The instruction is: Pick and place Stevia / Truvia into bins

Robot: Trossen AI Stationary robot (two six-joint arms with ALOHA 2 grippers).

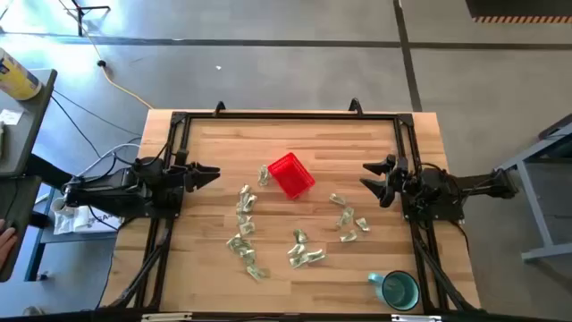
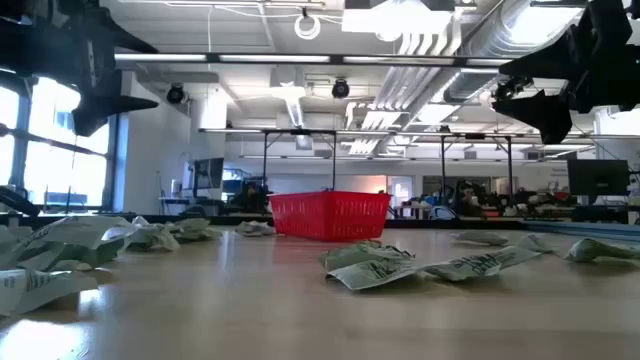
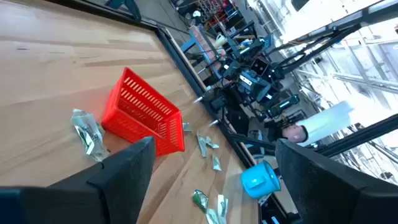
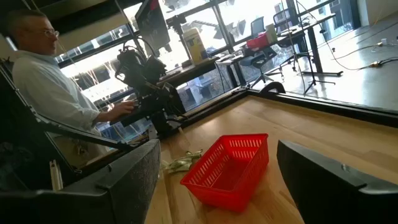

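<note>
The red mesh bin (image 1: 290, 175) stands on the wooden table, a little toward the far side of its middle; it also shows as the red bin (image 3: 144, 112) and the red bin (image 4: 230, 167). Several pale green Stevia packets (image 1: 246, 224) lie flat and scattered on the wood at the bin's near side, and more packets (image 1: 349, 217) lie to its right. My left gripper (image 1: 211, 173) hovers open at the table's left side, pointing toward the bin. My right gripper (image 1: 375, 177) hovers open at the right side, facing the bin. Neither holds anything.
A teal mug (image 1: 398, 288) stands at the near right corner. A dark metal frame (image 1: 286, 114) runs around the table's edges. A person in a white shirt (image 4: 43, 81) stands beyond the left edge. Bare wood lies between my right gripper and the bin.
</note>
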